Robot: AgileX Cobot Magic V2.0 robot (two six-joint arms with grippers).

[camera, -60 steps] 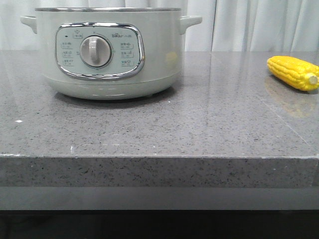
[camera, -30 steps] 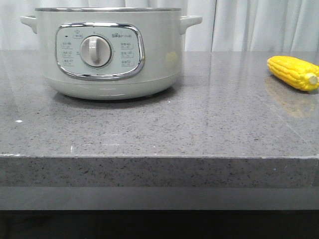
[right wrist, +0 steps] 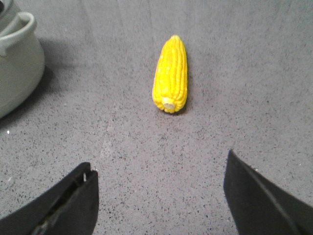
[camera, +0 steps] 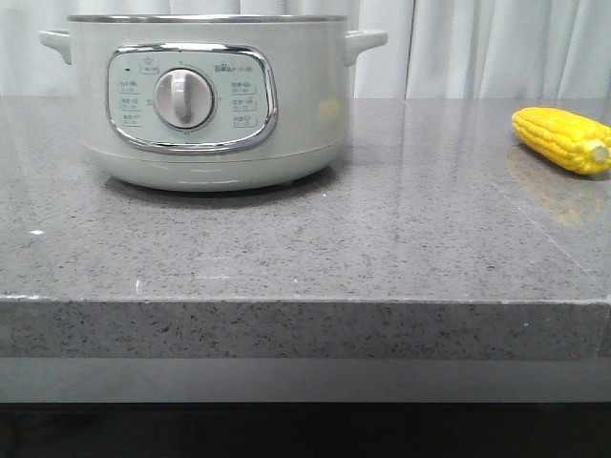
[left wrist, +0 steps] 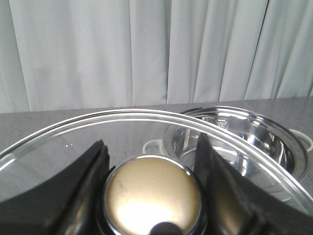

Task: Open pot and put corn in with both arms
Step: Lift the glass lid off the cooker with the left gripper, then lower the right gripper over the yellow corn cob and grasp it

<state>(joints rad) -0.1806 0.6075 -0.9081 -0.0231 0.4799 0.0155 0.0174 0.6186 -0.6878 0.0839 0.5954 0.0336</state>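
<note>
Pot sits on the counter at its left, w/ control panel facing front; corn lies far right on the same counter, well apart from pot, stub end toward the front. Left gripper is closed around the lid knob, fingers on both sides of it; the glass lid is held up off the pot, and the steel bowl shows open behind it in the left wrist view. Right gripper is spread wide, empty, hanging above the counter w/ corn ahead of it, not touching.

Step in hand, as I judge it: right arm picks up corn. To do it well: lower w/ fingers straddling the cob across its width, near mid-length, then close; the cob is round and may roll if nudged from one side. Keep the lid off to the side, clear of the bowl, so the drop path stays free.
</note>
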